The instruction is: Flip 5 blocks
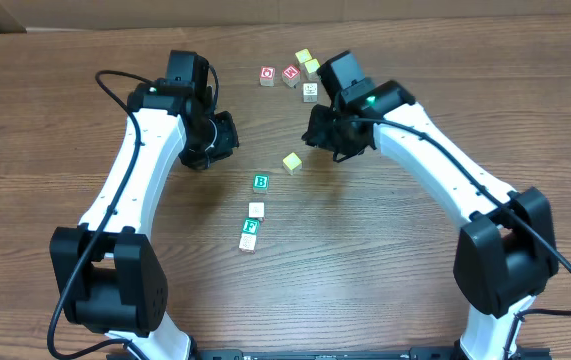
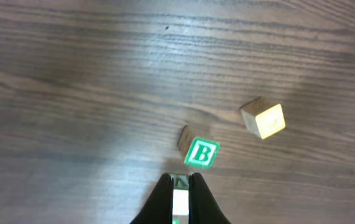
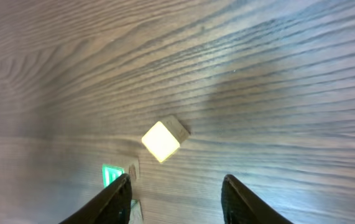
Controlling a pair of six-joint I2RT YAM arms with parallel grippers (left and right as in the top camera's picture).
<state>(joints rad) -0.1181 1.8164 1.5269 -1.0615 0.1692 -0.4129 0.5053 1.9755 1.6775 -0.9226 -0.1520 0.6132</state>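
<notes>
**Two robot arms over small letter blocks on a wooden desk**

Overhead view: a dark, wood-grained desk [image 1: 385, 270] filled the frame, its grain running side to side. A paler brown strip showed past its far edge. Near the middle, four tiny cubes formed a loose line from far to near, leaning slightly left: the B block [image 1: 260, 182] with its green letter reading upright, the plain whitish block [image 1: 256, 210], the green-printed block [image 1: 249, 234], then another whitish one. The yellow-faced block [image 1: 292, 161] sat just right of the B block and farther away. Toward the far edge lay two red-printed cubes [image 1: 267, 76] and three pale cubes [image 1: 310, 91]. The left tool [image 1: 215, 140] and the right tool [image 1: 323, 135] hung on either side of the yellow-faced block.

Left wrist view: the left tool's fingers [image 2: 165, 199] were together, holding nothing. The B block [image 2: 201, 154] sat slightly turned. The yellow-faced block [image 2: 264, 118] lay apart from it.

Right wrist view: the right tool's fingers [image 3: 118, 196] stood apart and empty. The yellow-faced block [image 3: 161, 140] rested beyond them, turned corner-on like a diamond.
</notes>
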